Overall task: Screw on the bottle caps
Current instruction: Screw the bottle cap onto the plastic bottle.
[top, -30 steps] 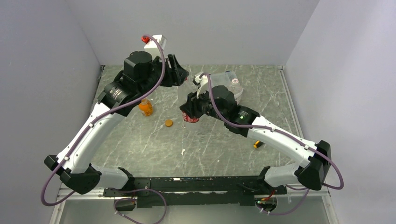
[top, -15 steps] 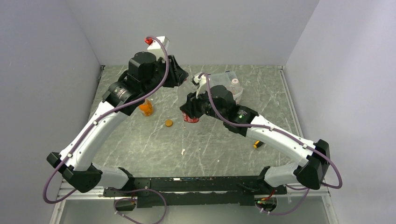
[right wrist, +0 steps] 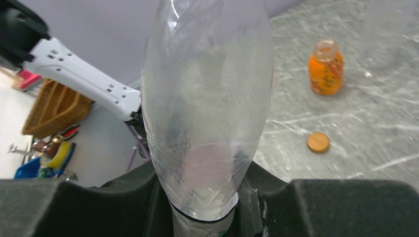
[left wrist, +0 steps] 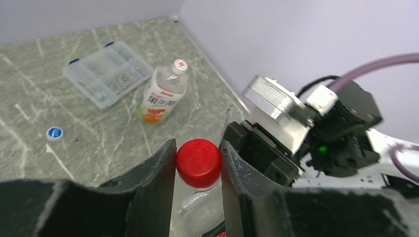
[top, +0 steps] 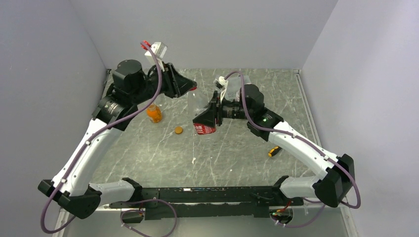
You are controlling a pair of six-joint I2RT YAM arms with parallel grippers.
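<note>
One round red plastic cap (left wrist: 198, 156), pinched by the left gripper (top: 191, 88), topped the clear red-labelled bottle (right wrist: 207, 98) clamped in the right gripper (top: 210, 116); a round orange plastic cap (right wrist: 318, 142) lay loose.

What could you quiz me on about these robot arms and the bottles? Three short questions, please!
1. True or false: the orange cap lies on the table, apart from the orange bottle.
2. Pick one. What sits between the fingers of the left end effector?
A. the orange cap
B. the red cap
C. the orange bottle
3. Fill the gap: the clear bottle is held by its body in the ____ end effector.

Key
1. True.
2. B.
3. Right: the right end effector is clamped on it.
</note>
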